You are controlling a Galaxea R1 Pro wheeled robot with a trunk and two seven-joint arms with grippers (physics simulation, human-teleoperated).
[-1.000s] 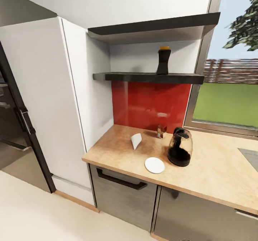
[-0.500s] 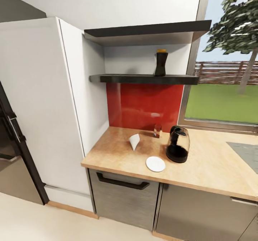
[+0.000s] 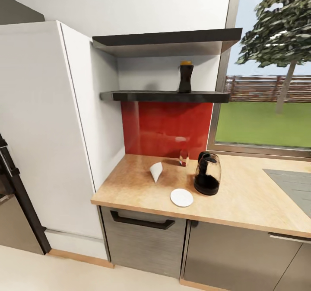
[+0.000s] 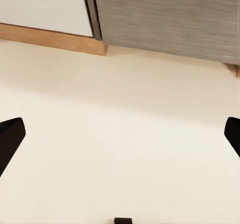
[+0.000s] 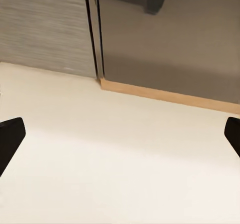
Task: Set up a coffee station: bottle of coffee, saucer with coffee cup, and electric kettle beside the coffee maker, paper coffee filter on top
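Kitchen corner, head view: beige counter (image 3: 242,204) over grey cabinets, red splashback behind, window at 3 o'clock. On the kitchen shelf (image 3: 164,96) at 12 o'clock stands a dark bottle with a yellow cap (image 3: 185,77), taken here to be the bottle of coffee. On the counter, the paper coffee filter (image 3: 156,171) lies at 9 o'clock of the electric kettle (image 3: 207,179); the saucer (image 3: 181,197) sits near the kettle's base at about 7 o'clock; a small clear glass (image 3: 184,157) stands against the splashback.

Left wrist view: left end effector (image 4: 120,139) spread wide, nothing between its fingers, over pale floor (image 4: 120,149) before a cabinet front.

Right wrist view: right end effector (image 5: 120,139) likewise wide and unloaded above the floor.

Risks, as judged: the tall, narrow bottle could topple off the shelf if nudged in the reach; an arm sweeping low might knock the kettle. No brand, label or writing is legible.
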